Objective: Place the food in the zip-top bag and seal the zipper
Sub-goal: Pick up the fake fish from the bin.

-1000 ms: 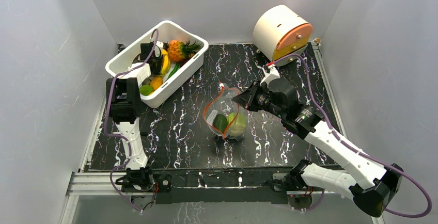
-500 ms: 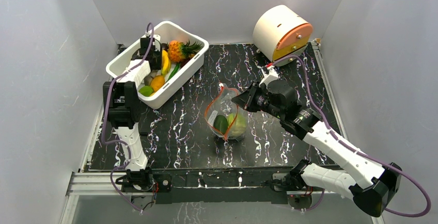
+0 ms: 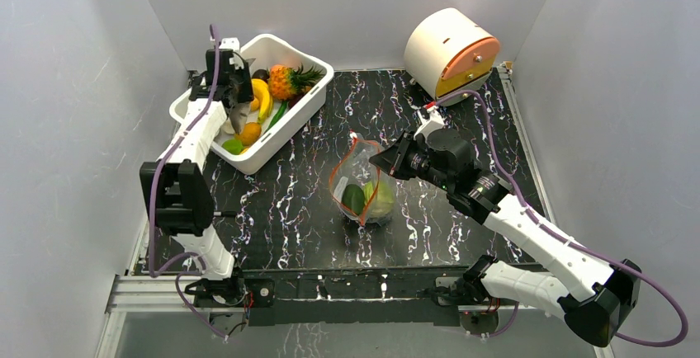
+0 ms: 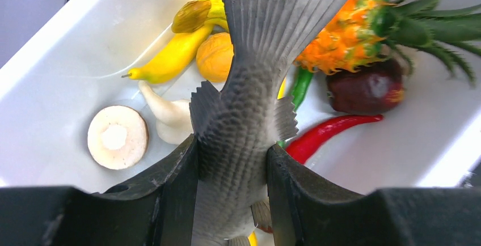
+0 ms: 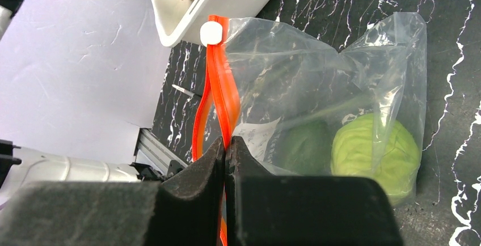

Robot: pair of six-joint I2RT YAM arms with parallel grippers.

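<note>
Left end effector (image 4: 231, 164) grips a grey scaly toy fish (image 4: 252, 59) over the white plastic tub (image 4: 51, 70). Right end effector (image 5: 226, 147) is pinched closed on the red zipper strip (image 5: 218, 87) of the clear plastic bag (image 5: 340, 70).

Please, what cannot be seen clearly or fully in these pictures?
- Left wrist: head of the fish, hidden between the left fingers, cut by the bottom edge.
- Right wrist: lower end of the zipper, behind the right fingers.
- Right wrist: the dark-green piece, blurred behind the bag.

Black marbled table (image 3: 272, 209), bearing white tub (image 3: 289, 119), zip-top bag (image 3: 361, 164), cream drum (image 3: 442, 44)
</note>
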